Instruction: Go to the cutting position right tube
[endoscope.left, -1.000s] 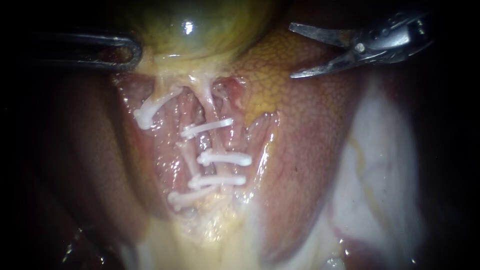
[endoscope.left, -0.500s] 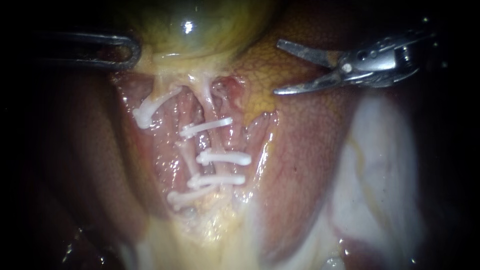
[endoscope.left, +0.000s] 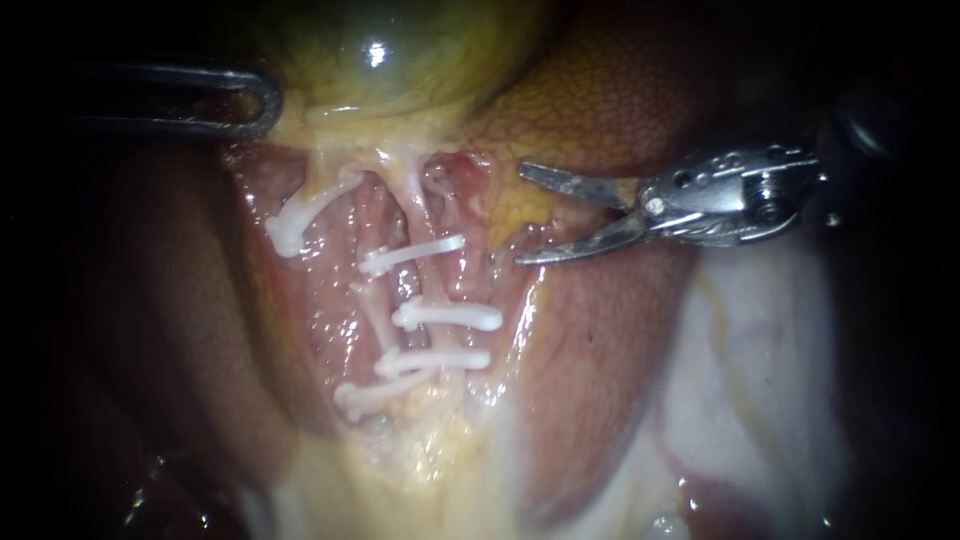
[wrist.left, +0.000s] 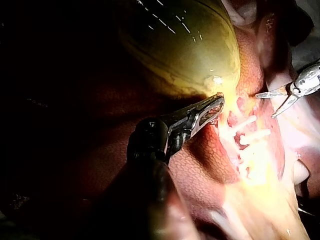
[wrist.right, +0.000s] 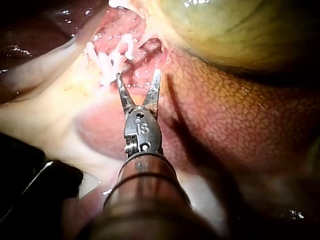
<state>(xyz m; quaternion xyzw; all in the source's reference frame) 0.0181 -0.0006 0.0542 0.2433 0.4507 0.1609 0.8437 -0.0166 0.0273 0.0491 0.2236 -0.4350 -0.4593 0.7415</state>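
Our right instrument, slim steel blades standing apart and gripping nothing, hovers over the mottled orange-brown liver. The pale, thin right tube lies near the blade tips, not touched, and is crossed by white plastic clips. A pink ridge of raw tissue stands between. Our left instrument, with windowed jaws, is clamped on the lower edge of the glossy green-yellow gallbladder. A small stamped mark sits on the right instrument's hinge.

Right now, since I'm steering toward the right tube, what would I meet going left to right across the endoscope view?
Left instrument → white clips → right instrument.
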